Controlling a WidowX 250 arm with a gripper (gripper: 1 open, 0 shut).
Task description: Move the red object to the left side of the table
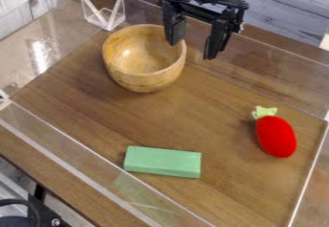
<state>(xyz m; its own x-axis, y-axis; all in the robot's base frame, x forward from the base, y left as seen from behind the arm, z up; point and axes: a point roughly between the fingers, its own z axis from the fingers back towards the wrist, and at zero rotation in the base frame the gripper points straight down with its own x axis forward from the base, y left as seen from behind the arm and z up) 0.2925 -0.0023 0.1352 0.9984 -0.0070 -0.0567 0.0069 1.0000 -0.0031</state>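
The red object [275, 135] is a small strawberry-shaped toy with a light green stem, lying on the right side of the brown wood-grain table [193, 111]. My black gripper [193, 40] hangs at the back centre, pointing down, well apart from the toy and up-left of it. Its two fingers stand open with nothing between them. One fingertip hovers by the right rim of the wooden bowl.
A wooden bowl [144, 58] sits at the back left of centre. A flat green rectangular block [164, 162] lies near the front. Low clear plastic walls [77, 144] border the tabletop.
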